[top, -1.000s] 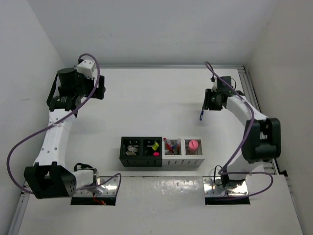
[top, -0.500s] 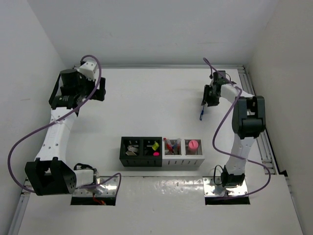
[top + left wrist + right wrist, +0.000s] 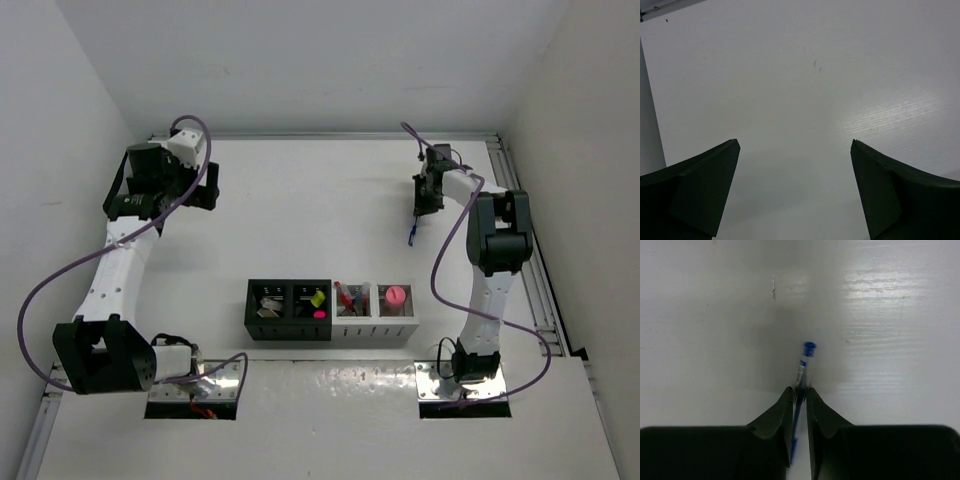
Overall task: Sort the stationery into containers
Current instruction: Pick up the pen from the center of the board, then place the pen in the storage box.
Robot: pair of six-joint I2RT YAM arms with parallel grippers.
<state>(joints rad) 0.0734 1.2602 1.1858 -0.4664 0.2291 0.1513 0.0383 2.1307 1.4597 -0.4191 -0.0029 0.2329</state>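
Pen duty falls to my right arm here. In the overhead view the right gripper [image 3: 424, 200] sits in the upper right of the frame. The blue pen [image 3: 411, 235] sticks out of it down-frame on the table [image 3: 300, 220]. I judge it is pinched near one end so that the free end can go into a bin first. The row of four bins [image 3: 290, 328] sits at lower centre, well apart from the pen. The third bin [image 3: 352, 328] from the left already holds pens [image 3: 345, 296], so I reckon this one belongs there; the last bin holds a glue stick [image 3: 396, 295]. The left gripper [image 3: 203, 186] is off in the upper left, far from the row, probably parked out of the way.

In the left wrist view the left gripper [image 3: 795, 190] is released. Its fingers [image 3: 690, 195] stand wide apart in the bottom corners, with only bare table between them.

In the right wrist view the right gripper [image 3: 799, 395] is clenched on the blue pen [image 3: 802, 367]. The pen runs up from between the fingertips at centre frame, with its blue end uppermost, past the tips. Its lower part stays visible between the fingers [image 3: 775, 415]. I cannot tell whether the far end touches the table, though with the gripper this low the pen is most likely still lying there.
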